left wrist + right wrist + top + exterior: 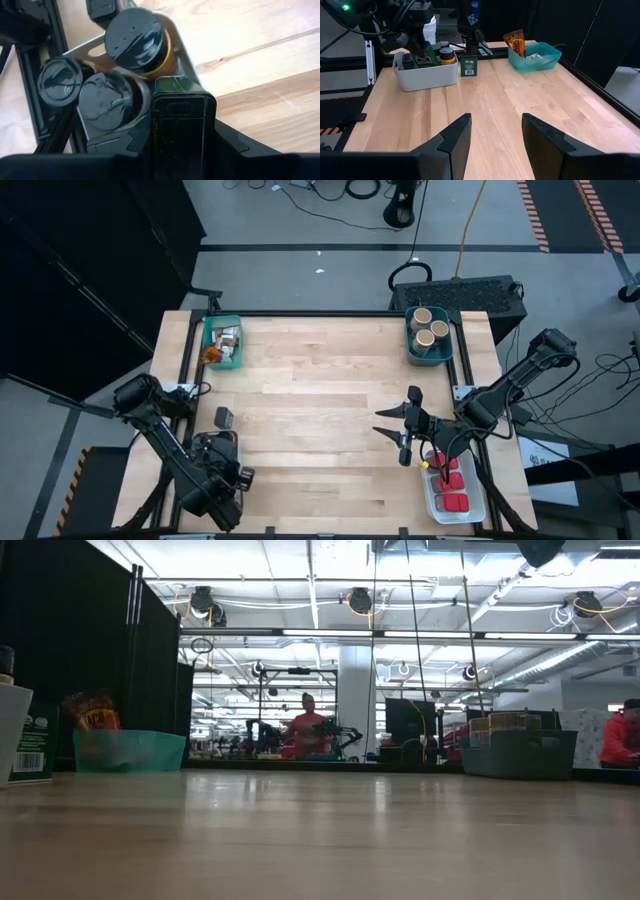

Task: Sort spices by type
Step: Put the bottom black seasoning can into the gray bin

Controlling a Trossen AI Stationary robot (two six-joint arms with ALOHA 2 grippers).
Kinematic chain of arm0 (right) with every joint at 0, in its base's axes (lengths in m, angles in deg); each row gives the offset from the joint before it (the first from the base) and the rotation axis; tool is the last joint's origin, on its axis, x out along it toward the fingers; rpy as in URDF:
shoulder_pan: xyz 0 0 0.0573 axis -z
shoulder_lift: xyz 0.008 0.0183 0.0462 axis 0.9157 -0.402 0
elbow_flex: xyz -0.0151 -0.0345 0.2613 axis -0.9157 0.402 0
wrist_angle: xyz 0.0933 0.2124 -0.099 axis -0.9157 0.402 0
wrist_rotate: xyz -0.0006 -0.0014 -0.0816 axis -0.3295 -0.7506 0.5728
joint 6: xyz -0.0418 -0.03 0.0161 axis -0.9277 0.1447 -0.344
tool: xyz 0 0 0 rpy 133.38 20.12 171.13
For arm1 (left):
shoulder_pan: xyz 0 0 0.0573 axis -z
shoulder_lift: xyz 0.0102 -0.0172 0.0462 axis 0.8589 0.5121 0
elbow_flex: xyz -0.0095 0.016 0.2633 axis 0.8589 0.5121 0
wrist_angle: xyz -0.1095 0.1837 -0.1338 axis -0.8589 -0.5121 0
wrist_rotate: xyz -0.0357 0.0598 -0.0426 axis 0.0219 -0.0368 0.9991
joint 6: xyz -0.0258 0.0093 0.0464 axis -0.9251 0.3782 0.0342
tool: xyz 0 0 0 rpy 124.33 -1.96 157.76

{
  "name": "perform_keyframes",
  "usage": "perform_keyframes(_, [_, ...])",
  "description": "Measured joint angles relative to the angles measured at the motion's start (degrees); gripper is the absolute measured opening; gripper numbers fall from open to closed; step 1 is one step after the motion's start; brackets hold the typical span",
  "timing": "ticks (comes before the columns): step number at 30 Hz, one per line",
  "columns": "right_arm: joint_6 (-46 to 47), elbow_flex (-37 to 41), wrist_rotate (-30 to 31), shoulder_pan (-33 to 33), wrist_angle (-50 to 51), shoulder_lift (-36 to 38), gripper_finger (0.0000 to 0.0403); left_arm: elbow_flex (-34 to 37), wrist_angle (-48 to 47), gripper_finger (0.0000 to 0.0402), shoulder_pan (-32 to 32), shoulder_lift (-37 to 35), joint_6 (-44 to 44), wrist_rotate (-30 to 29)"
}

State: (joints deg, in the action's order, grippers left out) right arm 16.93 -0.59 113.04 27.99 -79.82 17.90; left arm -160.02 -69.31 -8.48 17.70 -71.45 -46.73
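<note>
A dark tin [182, 130] is pinched by the left pincer [182, 150] over the white bin [425, 75], right beside three black-lidded jars [135, 37]. The right pincer [492, 135] is held spread above the bare surface [520, 110], near the red tins [455, 502].

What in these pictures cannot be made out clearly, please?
- Left gripper: in the left wrist view it is shut on the dark rectangular tin, which blocks any view beneath it.
- White rectangular bin: in the high view the left arm covers it.
- Small dark box on the table: its label is too small to read.
</note>
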Motion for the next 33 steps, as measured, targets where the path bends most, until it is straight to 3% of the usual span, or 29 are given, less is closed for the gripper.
perform_keyframes(5, [0.30, 0.00, 0.00, 0.42, -0.01, 0.00, 0.0160, 0.02, -0.04, 0.0134, 0.02, 0.00, 0.48, -3.62])
perform_keyframes(13, [0.61, 0.00, -0.02, 0.48, -0.16, 0.00, 0.0160, 0.02, 0.79, 0.0134, 0.04, 0.00, 0.37, -3.66])
perform_keyframes(19, [0.63, 0.02, 0.00, 0.48, -0.16, -0.02, 0.0160, 0.02, 1.86, 0.0134, 0.07, 0.00, -0.07, 2.22])
perform_keyframes(33, [5.16, 0.02, -0.03, 0.48, 0.25, -0.49, 0.0160, 0.02, 2.71, 0.0137, 1.13, 0.00, -0.05, 3.34])
